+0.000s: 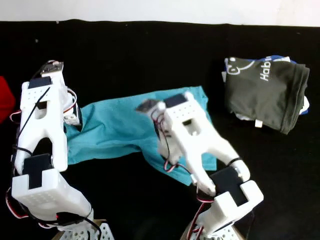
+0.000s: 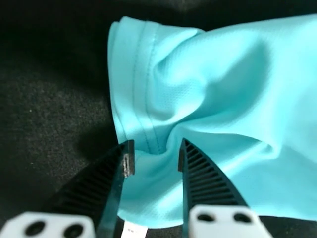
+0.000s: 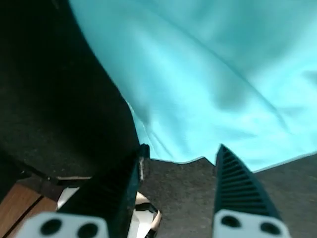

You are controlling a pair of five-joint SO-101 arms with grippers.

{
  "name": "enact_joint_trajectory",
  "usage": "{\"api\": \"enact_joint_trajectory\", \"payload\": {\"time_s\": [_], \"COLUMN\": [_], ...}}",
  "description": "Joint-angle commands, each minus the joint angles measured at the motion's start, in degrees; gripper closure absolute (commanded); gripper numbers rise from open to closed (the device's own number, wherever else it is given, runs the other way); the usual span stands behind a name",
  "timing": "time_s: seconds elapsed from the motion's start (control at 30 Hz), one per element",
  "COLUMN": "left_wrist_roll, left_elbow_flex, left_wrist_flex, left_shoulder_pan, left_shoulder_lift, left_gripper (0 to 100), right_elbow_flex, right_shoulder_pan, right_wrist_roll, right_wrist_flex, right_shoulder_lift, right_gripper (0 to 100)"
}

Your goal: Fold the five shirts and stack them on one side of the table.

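Note:
A teal shirt lies spread and rumpled across the middle of the black table. My left gripper is at its left end. In the left wrist view this gripper is open, its fingers astride a puckered fold of the hemmed edge of the teal shirt. My right arm leans over the shirt's middle. The right gripper is open just off the near edge of the teal shirt, with bare table between the fingers. Folded shirts are stacked at the back right, a dark olive one on top.
A red cloth pokes in at the table's left edge. A wooden strip and cables show past the table's near edge in the right wrist view. Black table surface lies open behind the teal shirt and in front of the stack.

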Motion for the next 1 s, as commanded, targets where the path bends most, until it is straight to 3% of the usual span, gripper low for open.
{"api": "enact_joint_trajectory", "payload": {"time_s": [0.0, 0.1, 0.23, 0.77, 0.97], "left_wrist_roll": [0.53, 0.53, 0.53, 0.35, 0.44], "left_elbow_flex": [-1.89, -1.89, -1.80, -1.54, -1.89], "left_wrist_flex": [0.35, 0.35, 0.18, 0.35, 0.18], "left_shoulder_pan": [0.48, 0.48, 0.48, 0.66, 0.66], "left_shoulder_lift": [-2.95, -2.95, -2.59, -2.51, -2.51], "left_gripper": [84, 84, 84, 84, 84], "right_elbow_flex": [5.76, 7.96, 8.22, -10.24, -16.31], "right_shoulder_pan": [1.54, 6.37, 12.62, 22.99, 29.49], "right_wrist_roll": [-0.26, 1.32, 6.86, 8.09, 15.82], "right_wrist_flex": [-6.55, -10.86, -10.59, 6.02, 10.33], "right_shoulder_lift": [-0.13, -0.13, -0.48, -0.57, -0.48], "right_gripper": [76.7, 80.5, 99.5, 99.2, 99.2]}}
